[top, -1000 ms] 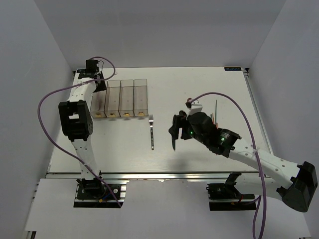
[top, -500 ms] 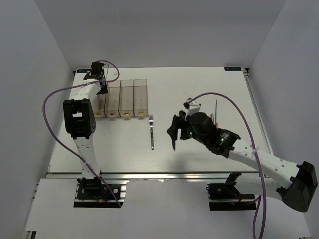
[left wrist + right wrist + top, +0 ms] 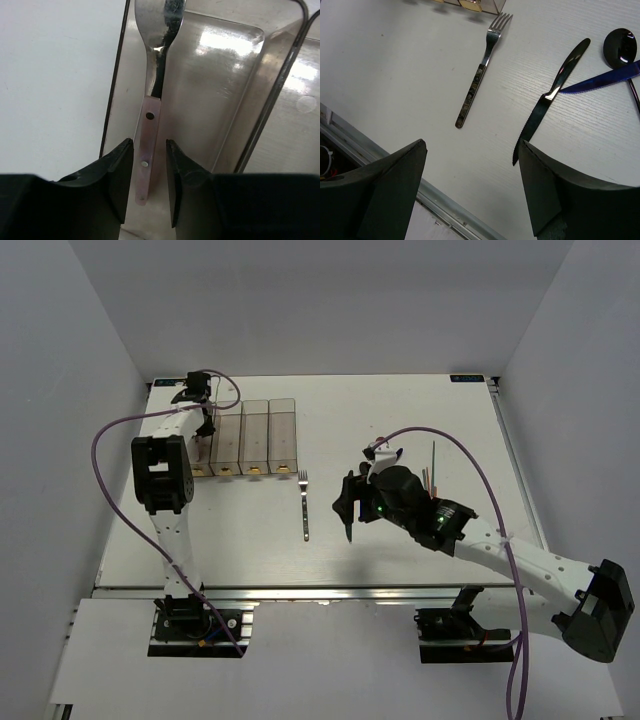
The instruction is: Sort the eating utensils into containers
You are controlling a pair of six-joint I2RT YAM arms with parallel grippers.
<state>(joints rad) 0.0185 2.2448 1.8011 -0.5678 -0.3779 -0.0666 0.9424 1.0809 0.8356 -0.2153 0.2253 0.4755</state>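
Note:
In the left wrist view a utensil with a pink riveted handle point(image 3: 148, 145) and a silver neck lies inside the leftmost of the clear containers point(image 3: 215, 105). My left gripper point(image 3: 149, 180) stands open astride the handle's end, with a thin gap on each side. From above, that left gripper point(image 3: 203, 416) hangs over the far end of the containers point(image 3: 256, 437). My right gripper point(image 3: 472, 185) is open above the table, nothing between its fingers. Beneath it lie a silver fork point(image 3: 479, 75), a black knife point(image 3: 549, 97), a blue knife point(image 3: 602, 80) and a dark spoon point(image 3: 620, 47).
Thin chopsticks point(image 3: 433, 465) lie on the table behind the right arm. The fork point(image 3: 304, 506) rests just right of the containers' near end. A metal rail point(image 3: 455, 212) runs along the table's front edge. The purple cable point(image 3: 120, 430) loops beside the left arm.
The left wrist has moved lower over the leftmost bin, and its jaws look a little narrower. The right gripper has barely moved and stays open.

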